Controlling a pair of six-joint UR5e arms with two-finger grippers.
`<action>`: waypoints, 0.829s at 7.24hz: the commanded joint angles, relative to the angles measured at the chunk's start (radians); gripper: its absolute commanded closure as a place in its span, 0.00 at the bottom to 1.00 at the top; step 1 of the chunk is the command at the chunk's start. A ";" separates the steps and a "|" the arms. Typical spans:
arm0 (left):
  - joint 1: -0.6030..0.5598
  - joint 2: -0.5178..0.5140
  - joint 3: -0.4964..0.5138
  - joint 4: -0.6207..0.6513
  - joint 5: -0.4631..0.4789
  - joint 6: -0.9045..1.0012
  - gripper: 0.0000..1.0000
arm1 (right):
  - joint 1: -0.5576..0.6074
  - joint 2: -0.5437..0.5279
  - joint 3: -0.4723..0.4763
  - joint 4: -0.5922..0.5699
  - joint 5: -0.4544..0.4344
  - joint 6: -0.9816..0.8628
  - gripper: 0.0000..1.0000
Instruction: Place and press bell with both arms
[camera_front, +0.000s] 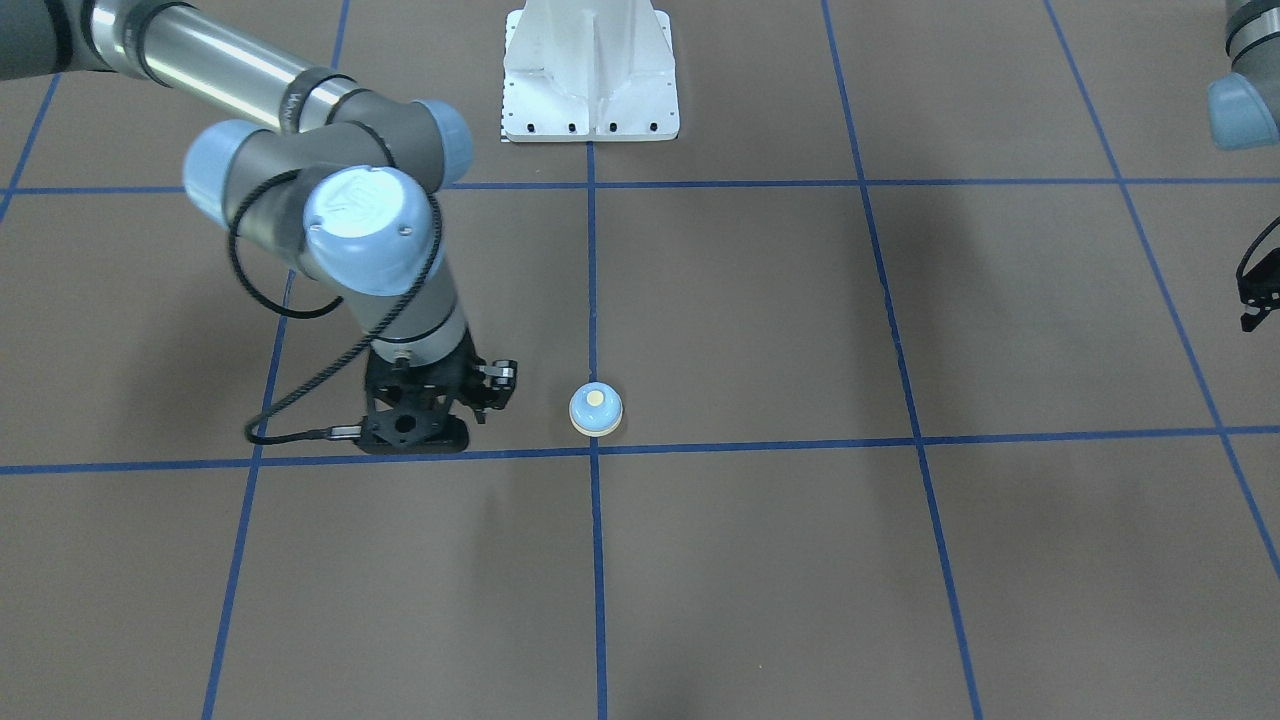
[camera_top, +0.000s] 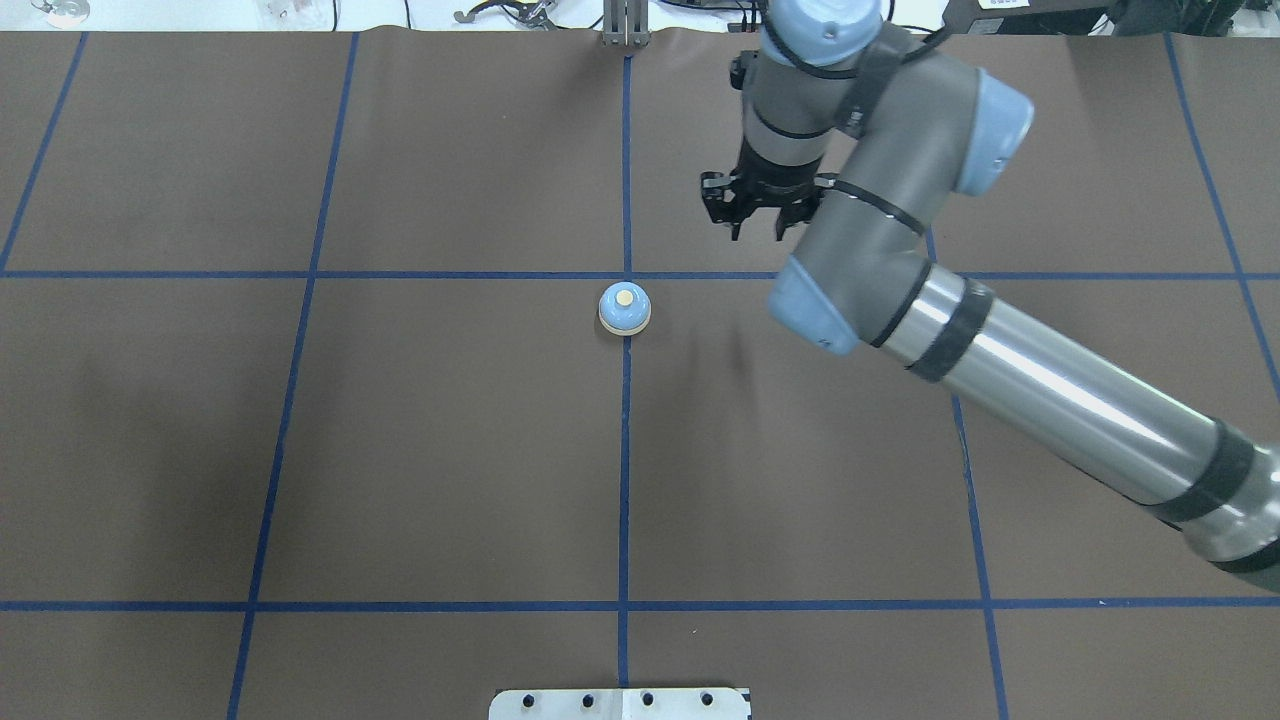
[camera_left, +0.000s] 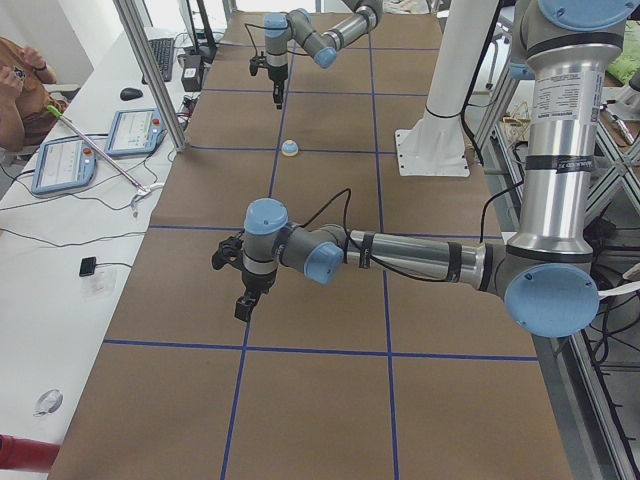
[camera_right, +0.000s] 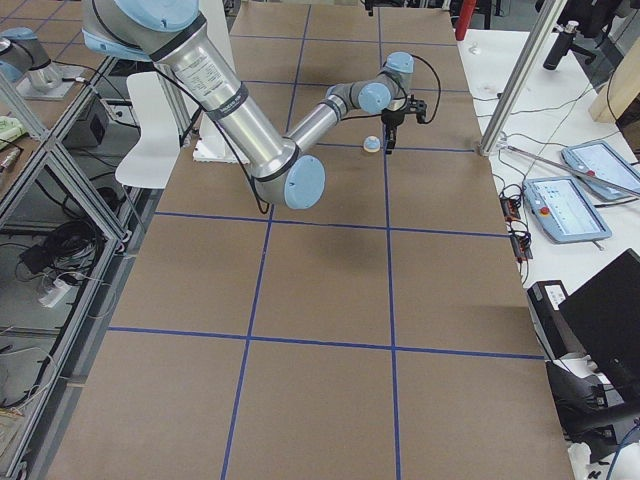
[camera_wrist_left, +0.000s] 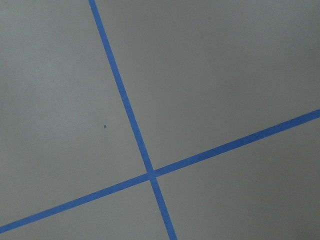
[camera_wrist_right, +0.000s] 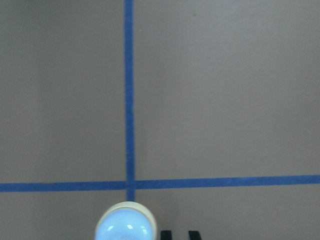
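Bell looks light, rigid, slick-domed — grip the base ring. Right hand beside it, empty, slightly open; left hand — empty, how far open cannot tell.

The table cover is looking like smooth matt brown paper, crossed by blue tape. The bell is showing a glossy dome. The right arm is gleaming as polished metal tubing; at six o'clock from the bell the pedestal is looking like white-painted metal.
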 joint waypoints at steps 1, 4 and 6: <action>-0.023 0.019 -0.002 0.000 -0.008 0.003 0.00 | 0.143 -0.225 0.165 -0.046 0.033 -0.302 0.00; -0.165 0.036 -0.008 0.142 -0.092 0.210 0.00 | 0.430 -0.508 0.250 -0.040 0.214 -0.759 0.00; -0.207 0.046 -0.009 0.201 -0.097 0.246 0.00 | 0.614 -0.686 0.235 -0.037 0.233 -1.059 0.00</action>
